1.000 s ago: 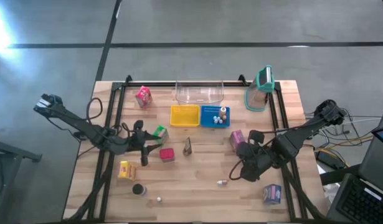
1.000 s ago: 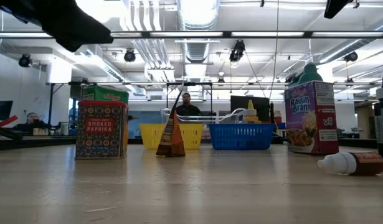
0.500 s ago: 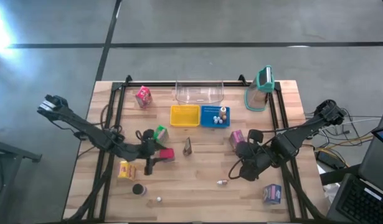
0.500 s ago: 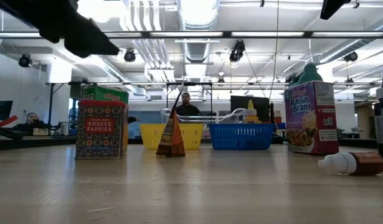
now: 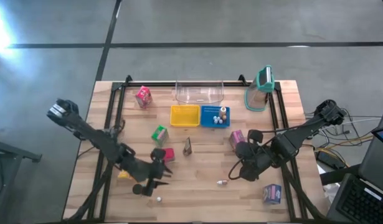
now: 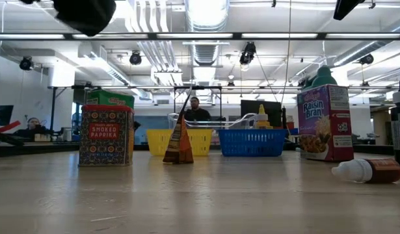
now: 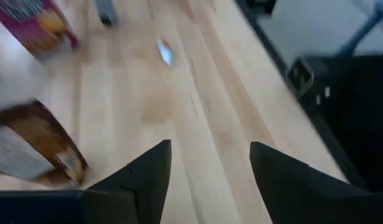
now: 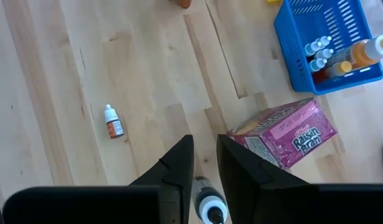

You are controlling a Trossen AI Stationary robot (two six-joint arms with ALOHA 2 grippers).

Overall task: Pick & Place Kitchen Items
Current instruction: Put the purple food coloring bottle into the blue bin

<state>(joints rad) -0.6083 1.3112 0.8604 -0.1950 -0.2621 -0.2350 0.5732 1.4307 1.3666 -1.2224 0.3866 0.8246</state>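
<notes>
Pale wood is showing between the left gripper [image 7: 207, 165]'s parted, empty fingers as it is hovering near the small white ball [image 5: 159, 199] at the table's seven o'clock. It is likely lining up a pick, needing a descent there. The right gripper [image 8: 203, 163], at four o'clock, is standing narrowly apart over a small dark bottle [image 8: 207, 203], not clearly gripping it.

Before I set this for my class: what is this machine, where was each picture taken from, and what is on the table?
Two dark robot arms work at a wooden table. One picture looks straight down, one level across the tabletop, two from cameras on the wrists. Lying about: a Raisin Bran carton, a smoked paprika box, a tiny dropper bottle, a blue basket. The left gripper is open and empty. The right gripper hangs over a small bottle; whether it grips it, I cannot tell.
</notes>
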